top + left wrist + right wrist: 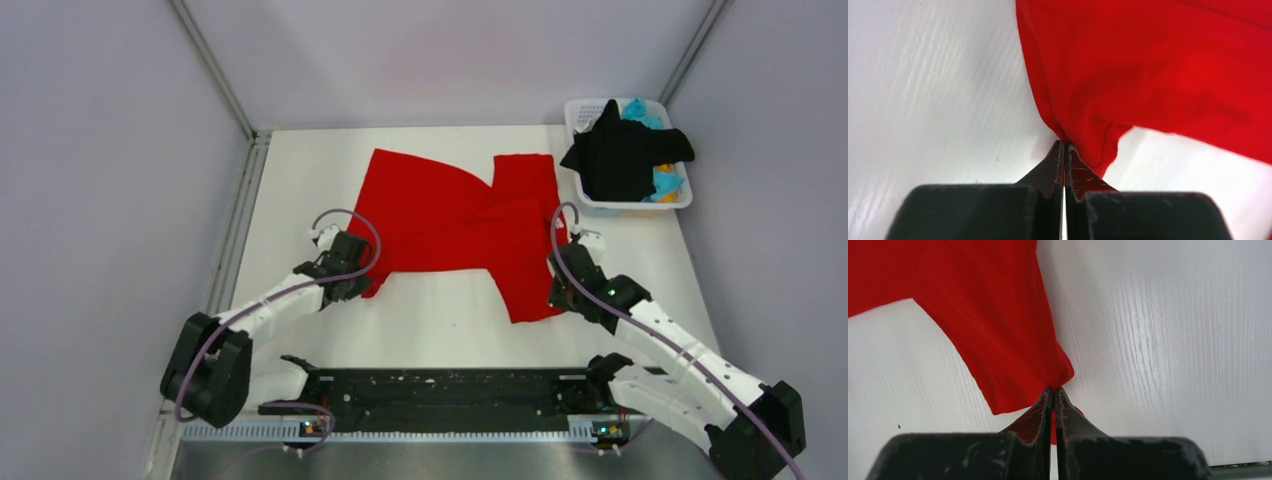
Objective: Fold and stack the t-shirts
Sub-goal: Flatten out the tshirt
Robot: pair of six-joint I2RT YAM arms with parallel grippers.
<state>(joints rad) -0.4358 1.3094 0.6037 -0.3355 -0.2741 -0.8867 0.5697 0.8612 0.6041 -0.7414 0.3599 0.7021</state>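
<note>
The red shirt (455, 220) lies spread flat on the bench (440, 320), just left of the basket (580, 110). Both arms stretch low and forward with wrists tipped down. The left arm (270, 300) has its jaws clamped on the shirt's near corner farthest from the basket, and the right arm (660, 325) has its jaws clamped on the near hem on the basket's side.
</note>
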